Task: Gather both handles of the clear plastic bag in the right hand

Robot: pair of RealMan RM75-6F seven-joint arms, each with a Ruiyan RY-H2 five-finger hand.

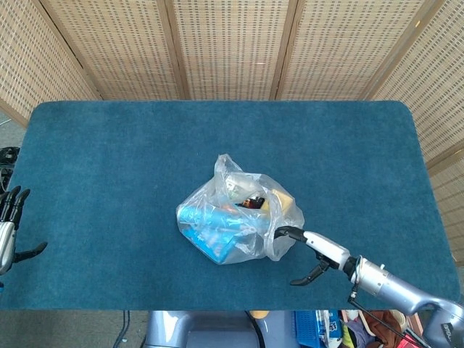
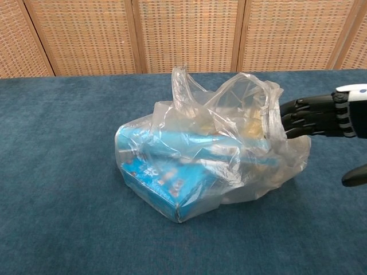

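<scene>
The clear crumpled plastic bag (image 1: 239, 217) sits near the middle of the blue carpeted bench (image 1: 109, 159), slightly toward the front edge. Its contents are only partly legible through the film: a light-blue printed carton (image 2: 166, 166) fills the lower left, a yellowish item (image 1: 284, 203) lies at the right, and a small dark object (image 1: 254, 202) shows at the mouth (identity cannot be determined).

The 2 handles (image 2: 182, 86) stand upright at the top of the bag, the left one a narrow loop, the right one (image 2: 269, 109) a wider fold.

The right hand (image 1: 308, 255) reaches in from the front right corner, fingers extended and spread, thumb held apart below; it holds nothing. In the chest view its dark fingertips (image 2: 289, 117) are at the right handle; actual contact cannot be confirmed. The forearm is cut off by the frame edge.

The left hand (image 1: 9, 230) is partly cropped at the left bench edge, fingers apart, holding nothing.

Open bench surface surrounds the bag on all sides, widest at left and right. Woven cane screen panels (image 1: 232, 47) close off the rear.
</scene>
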